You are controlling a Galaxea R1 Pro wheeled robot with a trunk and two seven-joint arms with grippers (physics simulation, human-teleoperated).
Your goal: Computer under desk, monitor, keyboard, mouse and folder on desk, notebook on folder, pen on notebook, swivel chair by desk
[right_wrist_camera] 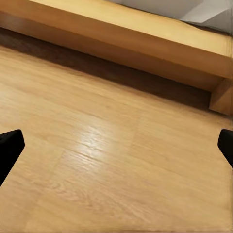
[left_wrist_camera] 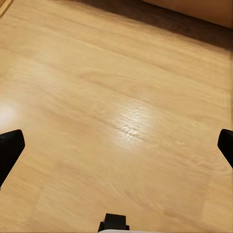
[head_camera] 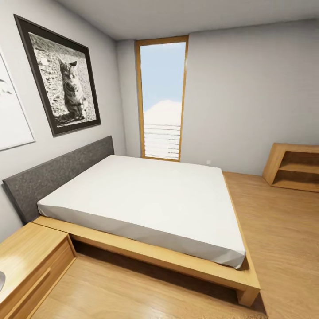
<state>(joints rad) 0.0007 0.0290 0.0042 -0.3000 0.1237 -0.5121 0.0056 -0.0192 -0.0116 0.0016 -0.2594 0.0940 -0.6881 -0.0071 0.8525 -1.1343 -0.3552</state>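
- While the robot faces a bedroom, none of the desk things are before it; what the head view offers is a low bed (head_camera: 146,199) with a smooth white mattress, a light wooden platform frame and a grey, coarse-woven headboard (head_camera: 57,175) against the left-hand wall.
- The left gripper (left_wrist_camera: 116,145) hangs over bare floor, its two black fingertips (left_wrist_camera: 9,148) standing far apart at the picture's edges, nothing between them.
- The right gripper (right_wrist_camera: 116,145) is likewise spread wide and empty, its dark fingers (right_wrist_camera: 9,145) apart over the boards, with the bed frame's square wooden rail (right_wrist_camera: 131,36) beyond.
- The floor (head_camera: 283,248) is pale glossy wood planking with visible grain, catching a soft patch of light under each wrist.
- A wooden nightstand (head_camera: 31,261) with a flat top and a drawer front sits just beside the bed's near corner.
- On the grey wall hangs a black-framed, black-and-white picture of a seated cat (head_camera: 62,75).
- A tall, narrow window (head_camera: 162,97) in a wooden frame stands behind the bed.
- A low open wooden shelf unit (head_camera: 294,166) rests on the floor by the far right wall.
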